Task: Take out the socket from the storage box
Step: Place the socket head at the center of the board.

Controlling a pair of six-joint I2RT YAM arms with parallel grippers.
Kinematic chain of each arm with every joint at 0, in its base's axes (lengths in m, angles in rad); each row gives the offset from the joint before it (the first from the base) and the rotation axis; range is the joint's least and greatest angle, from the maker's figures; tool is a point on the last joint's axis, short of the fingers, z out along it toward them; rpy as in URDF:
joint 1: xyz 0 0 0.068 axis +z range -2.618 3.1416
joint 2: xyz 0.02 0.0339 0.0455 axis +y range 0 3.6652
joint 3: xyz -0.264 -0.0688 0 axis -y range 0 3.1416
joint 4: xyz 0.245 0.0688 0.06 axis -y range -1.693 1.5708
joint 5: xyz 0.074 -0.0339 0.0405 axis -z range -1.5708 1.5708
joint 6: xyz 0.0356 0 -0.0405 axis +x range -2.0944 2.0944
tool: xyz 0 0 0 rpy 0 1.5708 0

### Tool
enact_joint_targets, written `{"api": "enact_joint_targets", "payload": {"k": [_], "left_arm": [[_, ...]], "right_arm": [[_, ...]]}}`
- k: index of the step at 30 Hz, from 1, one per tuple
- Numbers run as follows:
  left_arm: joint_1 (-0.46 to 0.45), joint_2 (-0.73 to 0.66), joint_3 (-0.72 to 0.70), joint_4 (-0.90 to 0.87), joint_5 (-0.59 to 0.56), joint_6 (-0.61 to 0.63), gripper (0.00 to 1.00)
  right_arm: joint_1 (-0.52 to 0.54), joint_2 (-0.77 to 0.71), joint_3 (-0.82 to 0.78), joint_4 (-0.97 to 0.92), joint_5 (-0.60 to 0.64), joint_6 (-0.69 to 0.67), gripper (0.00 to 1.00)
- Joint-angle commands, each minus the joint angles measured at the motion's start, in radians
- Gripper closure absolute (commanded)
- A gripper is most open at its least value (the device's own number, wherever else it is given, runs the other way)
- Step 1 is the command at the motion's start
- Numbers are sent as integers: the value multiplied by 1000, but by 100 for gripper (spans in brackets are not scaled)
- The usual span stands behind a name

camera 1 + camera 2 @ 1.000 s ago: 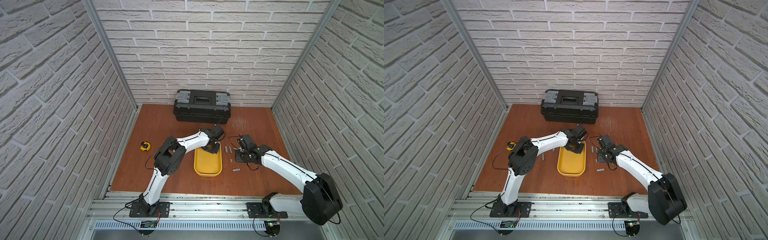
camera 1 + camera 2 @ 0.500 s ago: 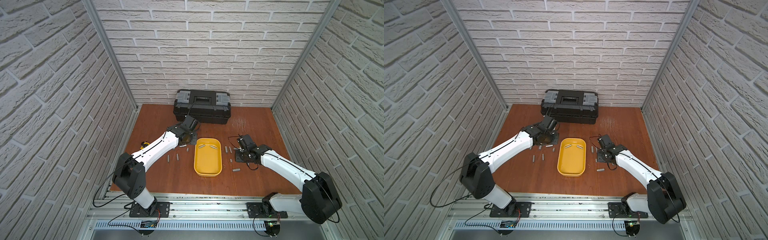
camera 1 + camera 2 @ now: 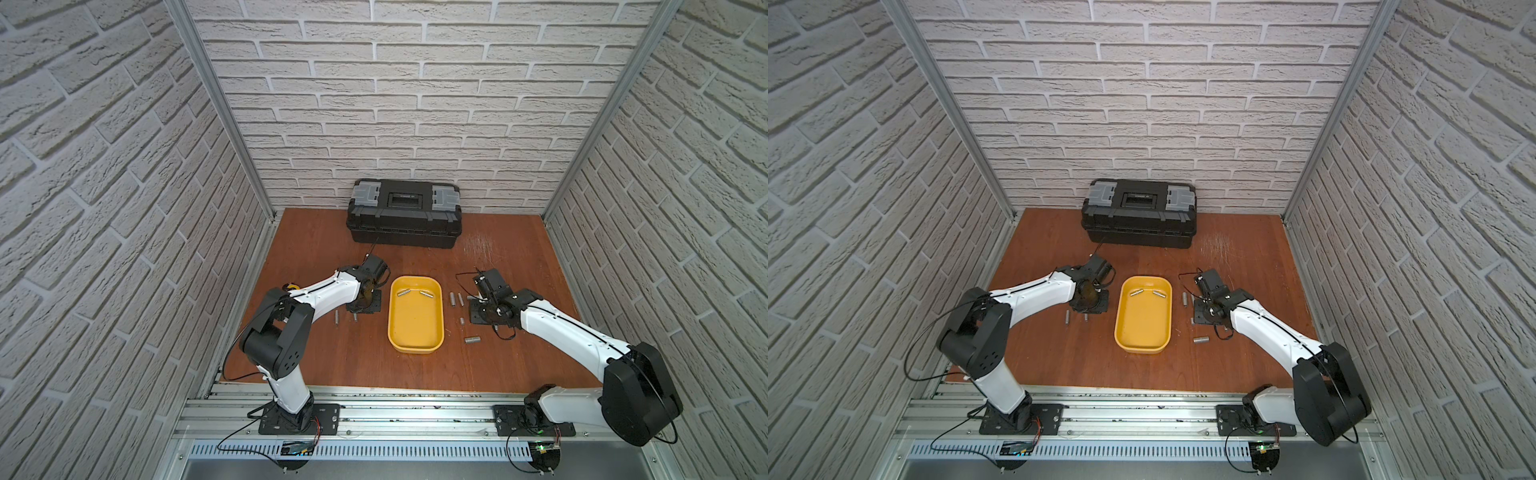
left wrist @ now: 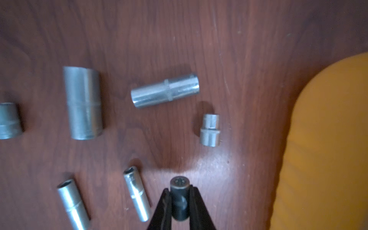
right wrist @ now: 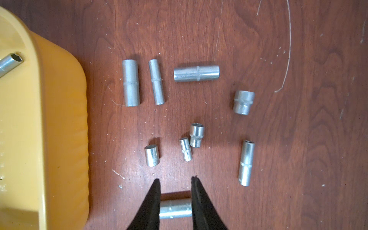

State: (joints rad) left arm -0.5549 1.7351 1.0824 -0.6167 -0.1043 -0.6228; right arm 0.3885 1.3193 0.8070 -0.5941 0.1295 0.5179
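Note:
The yellow storage box lies in the middle of the table in both top views. Two silver sockets rest at its far end. My left gripper hangs low over the wood just left of the box and is shut on a small dark socket. On the box's right side, my right gripper hangs part open over a short silver socket on the wood. The box's wall shows beside it.
A black toolbox stands against the back wall. A yellow tape measure lies at the far left. Several loose silver sockets lie on the wood on both sides of the box. A thin wire curls nearby.
My left gripper went from the far end of the box leftward over the table and now sits beside the box's left side. The right arm has not moved.

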Motion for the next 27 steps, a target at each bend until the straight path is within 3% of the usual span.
{"api": "enact_joint_targets", "payload": {"k": [1,9,20,27], "left_arm": [[6,21,-12,32,15,-12,88],[6,36,-16,30,6,-7,85],[6,21,-10,6,-14,-13,65],[7,-96,31,-44,-57,-24,51]], "right_arm": [[-6,-10,-14,9,5,5,71],[-7,-9,-12,8,2,5,71],[-7,0,8,5,-8,-11,71],[42,42,142,23,-36,-75,68]]}}
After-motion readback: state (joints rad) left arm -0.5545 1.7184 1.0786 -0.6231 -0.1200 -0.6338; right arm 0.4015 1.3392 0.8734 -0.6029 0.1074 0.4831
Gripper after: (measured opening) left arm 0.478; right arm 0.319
